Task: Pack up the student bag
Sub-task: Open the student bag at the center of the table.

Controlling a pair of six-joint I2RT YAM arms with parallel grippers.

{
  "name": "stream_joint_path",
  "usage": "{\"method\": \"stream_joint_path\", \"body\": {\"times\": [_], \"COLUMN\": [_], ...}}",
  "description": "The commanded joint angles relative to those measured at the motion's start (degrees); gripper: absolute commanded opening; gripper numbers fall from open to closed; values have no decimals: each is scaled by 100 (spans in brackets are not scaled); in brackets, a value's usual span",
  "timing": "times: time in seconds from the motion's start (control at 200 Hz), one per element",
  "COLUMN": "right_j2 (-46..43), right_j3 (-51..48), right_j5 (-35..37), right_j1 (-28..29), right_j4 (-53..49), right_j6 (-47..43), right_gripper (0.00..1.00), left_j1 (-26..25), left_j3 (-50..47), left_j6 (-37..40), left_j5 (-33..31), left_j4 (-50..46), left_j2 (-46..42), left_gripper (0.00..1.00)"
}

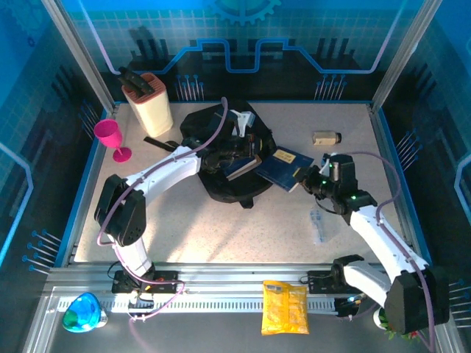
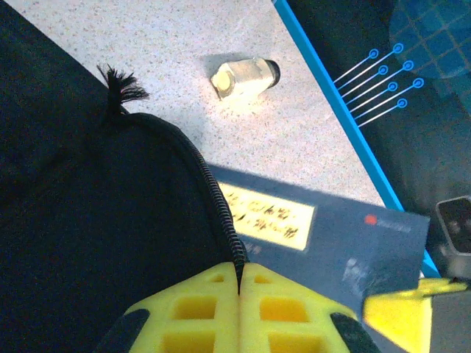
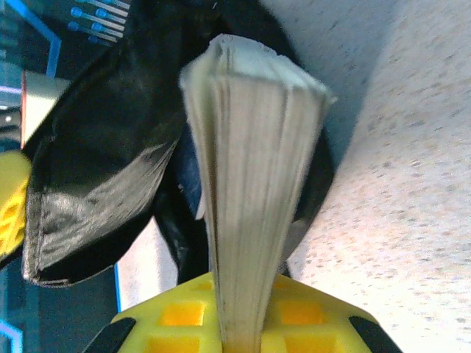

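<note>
Student bag [image 1: 221, 158] lies at centre of table [image 1: 221, 228]. Notebook [image 1: 283, 169] is held up at its right side. Knife block [image 1: 151, 103] stands behind-left, goblet [image 1: 110, 136] left, small bottle [image 1: 326, 137] behind-right.

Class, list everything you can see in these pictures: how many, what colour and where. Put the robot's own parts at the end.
backpack: one, black, middle of the table
notebooks: two, it seems, dark blue, at the backpack's right side; one has a yellow label
knife block: one, cream with black handles, far left corner
goblet: one, pink, upright at the left edge
small jar: one, pale with a dark end, lying far right
clear plastic piece: one, see-through, near right
packet: one, yellow, on the front rail
blue-green thing: one, near left corner, too small to name
left gripper: yellow fingers, shut on the backpack's zip edge
right gripper: yellow fingers, shut on a notebook's page edge
</note>
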Motion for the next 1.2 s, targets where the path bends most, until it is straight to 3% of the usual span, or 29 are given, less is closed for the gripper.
{"method": "stream_joint_path", "body": {"times": [0.0, 0.445, 0.895, 1.016, 1.196], "right_j2": [209, 1705, 3649, 4141, 4553], "right_j3": [79, 392, 1721, 1917, 1572], "right_j5": [270, 431, 1763, 1659, 1244], "right_j1": [385, 1091, 1734, 1825, 1828], "right_j4": [823, 2349, 1799, 2348, 4409], "right_j6": [515, 1219, 1704, 1791, 1891], "right_gripper": [9, 11, 13, 13, 13], "left_j1": [-34, -37, -39, -39, -27], "left_j3": [179, 143, 199, 247, 276], "left_j6": [-21, -138, -281, -295, -329], "left_j5": [189, 338, 255, 177, 85], "left_j4": [492, 499, 431, 355, 328], "left_j2": [-56, -59, -99, -125, -170], "left_gripper": [0, 0, 0, 0, 0]}}
